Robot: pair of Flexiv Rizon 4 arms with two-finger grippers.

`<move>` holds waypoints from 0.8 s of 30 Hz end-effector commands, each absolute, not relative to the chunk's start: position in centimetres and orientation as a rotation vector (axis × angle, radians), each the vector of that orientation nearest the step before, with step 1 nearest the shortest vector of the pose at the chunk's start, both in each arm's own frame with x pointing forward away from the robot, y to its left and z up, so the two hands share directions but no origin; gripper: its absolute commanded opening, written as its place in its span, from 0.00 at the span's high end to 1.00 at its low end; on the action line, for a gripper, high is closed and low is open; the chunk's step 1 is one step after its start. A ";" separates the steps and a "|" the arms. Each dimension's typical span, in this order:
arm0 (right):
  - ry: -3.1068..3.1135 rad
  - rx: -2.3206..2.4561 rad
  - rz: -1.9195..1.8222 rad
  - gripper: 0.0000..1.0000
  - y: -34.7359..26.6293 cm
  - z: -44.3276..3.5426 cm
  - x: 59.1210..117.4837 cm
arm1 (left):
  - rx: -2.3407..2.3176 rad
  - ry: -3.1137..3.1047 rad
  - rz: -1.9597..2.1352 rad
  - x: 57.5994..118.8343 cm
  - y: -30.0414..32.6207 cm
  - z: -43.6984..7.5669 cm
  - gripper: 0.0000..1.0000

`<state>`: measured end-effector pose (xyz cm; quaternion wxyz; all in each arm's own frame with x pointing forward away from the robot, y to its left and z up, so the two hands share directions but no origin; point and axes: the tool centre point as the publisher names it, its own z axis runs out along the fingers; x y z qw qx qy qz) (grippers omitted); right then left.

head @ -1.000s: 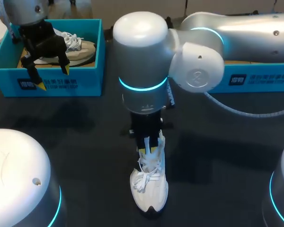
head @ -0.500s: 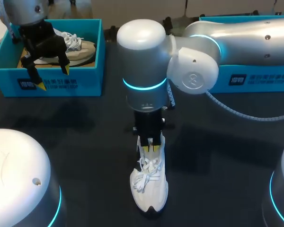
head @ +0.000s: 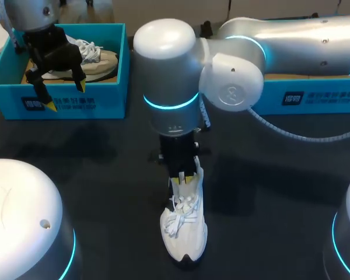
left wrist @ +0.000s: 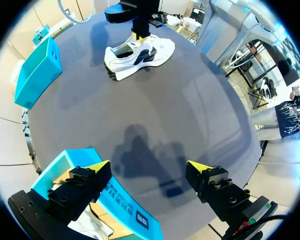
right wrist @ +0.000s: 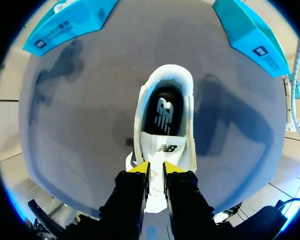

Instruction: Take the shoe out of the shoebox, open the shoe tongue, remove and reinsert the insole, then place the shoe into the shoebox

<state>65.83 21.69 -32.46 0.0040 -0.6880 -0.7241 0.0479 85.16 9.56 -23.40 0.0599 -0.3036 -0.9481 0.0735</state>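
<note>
A white shoe [head: 184, 224] stands upright on the dark table, toe toward the front edge, with its dark insole [right wrist: 163, 116] showing in the opening. My right gripper [head: 184, 178] comes straight down onto the shoe's tongue [right wrist: 163, 149]. Its yellow tips stand almost together, pinching the tongue's upper edge. My left gripper [head: 64, 95] hangs open over the front wall of the left blue shoebox [head: 108, 99], holding nothing. In the left wrist view the shoe [left wrist: 140, 52] lies far ahead of the open left gripper [left wrist: 149, 169].
The left shoebox holds a second, beige shoe [head: 96, 61]. Another blue box [head: 315, 96] sits at the back right, partly under my right arm. A cable [head: 291, 137] trails over the table to the right of the shoe. Both boxes [right wrist: 65, 25] [right wrist: 250, 35] show beyond the shoe's heel.
My right arm's wrist has swung slightly right and back left, and its fingertips sit a little lower. The shoe and the left arm have not moved.
</note>
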 end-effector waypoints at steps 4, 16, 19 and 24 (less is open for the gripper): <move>-2.267 -2.081 0.075 0.81 20.4 -34.7 66.4 | -0.919 -2.870 0.220 85.1 9.6 -23.3 0.00; -2.561 -1.762 0.097 0.68 20.8 -28.3 65.9 | -0.919 -2.870 0.220 85.1 9.6 -23.3 0.00; -2.654 -1.617 0.081 0.53 20.5 -27.6 66.1 | -0.919 -2.870 0.220 85.1 9.6 -23.3 0.00; -2.901 -1.147 0.038 0.00 20.0 -26.5 66.6 | -0.919 -2.870 0.220 85.1 9.6 -23.3 0.00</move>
